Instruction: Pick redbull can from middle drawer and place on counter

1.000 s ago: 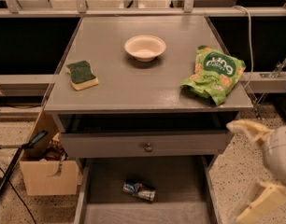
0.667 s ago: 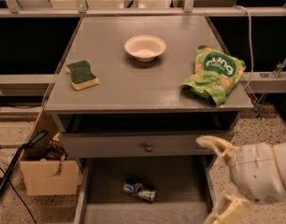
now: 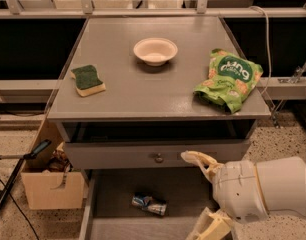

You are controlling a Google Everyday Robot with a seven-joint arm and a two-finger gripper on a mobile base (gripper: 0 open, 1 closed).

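Gripper (image 3: 190, 196) was at lower right, nearest the camera, in front of the open middle drawer (image 3: 113, 199). Over the last second it had swung in from the right edge of view toward the cabinet and now overlapped the drawer's right front corner. This was read as the approach for the pick, with the grasp not yet begun. Fingers (image 3: 199, 160) stood apart, one above and one below, nothing between them. Can (image 3: 149, 204) lay on its side on the drawer floor, roughly mid-width, unmoved over that interval. It sat to the left of the fingers, near but clearly apart from them. Judgement: the gripper needed to go further left and down to bracket the can, and a lying can could roll if one finger nudged it first. The knobbed drawer (image 3: 155, 158) fronted just above the upper finger. Beyond, the counter (image 3: 143, 96) carried a sponge (image 3: 88, 80) at left, a bowl (image 3: 155, 50) toward the back centre and a green bag (image 3: 229, 79) at right. The bare middle front looked adequate for the placement.
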